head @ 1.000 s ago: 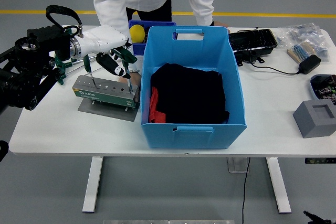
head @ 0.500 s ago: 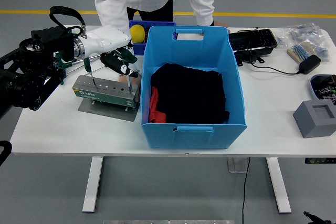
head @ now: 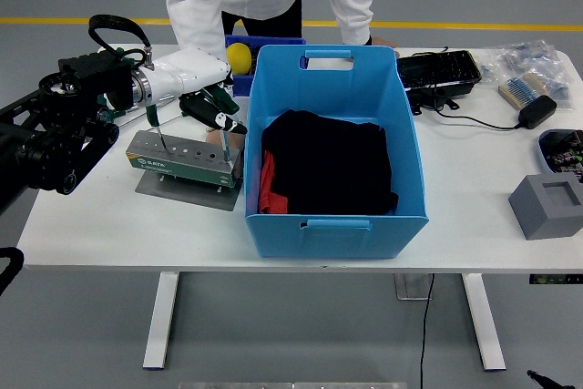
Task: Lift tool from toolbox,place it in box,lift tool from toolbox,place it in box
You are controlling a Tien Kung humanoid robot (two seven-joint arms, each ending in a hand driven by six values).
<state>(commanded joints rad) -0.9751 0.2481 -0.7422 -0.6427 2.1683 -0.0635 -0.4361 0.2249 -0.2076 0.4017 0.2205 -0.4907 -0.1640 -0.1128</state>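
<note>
Green-handled screwdriver (head: 221, 121) with a thin metal shaft stands pinched in the curled fingers of the robot's left hand (head: 206, 105), its tip just above, or perhaps still in, a hole near the right end of the grey-green metal tool holder (head: 182, 158) on the left of the white table (head: 474, 198); I cannot tell which. A second green-handled screwdriver (head: 155, 125) remains seated near the holder's left end. To do this step well, I judge the hand should draw the tool straight up along its shaft until the tip clears the block, keep it upright, then carry it right over the near wall of the large blue plastic box (head: 335, 223), which holds black and red cloth, and release low. Compared with a second ago, the hand has risen and shifted slightly toward the blue box, but the screwdriver has not risen with it. A person in a white top stands at the far edge. The right arm is out of view except for the tip of its gripper.
</note>
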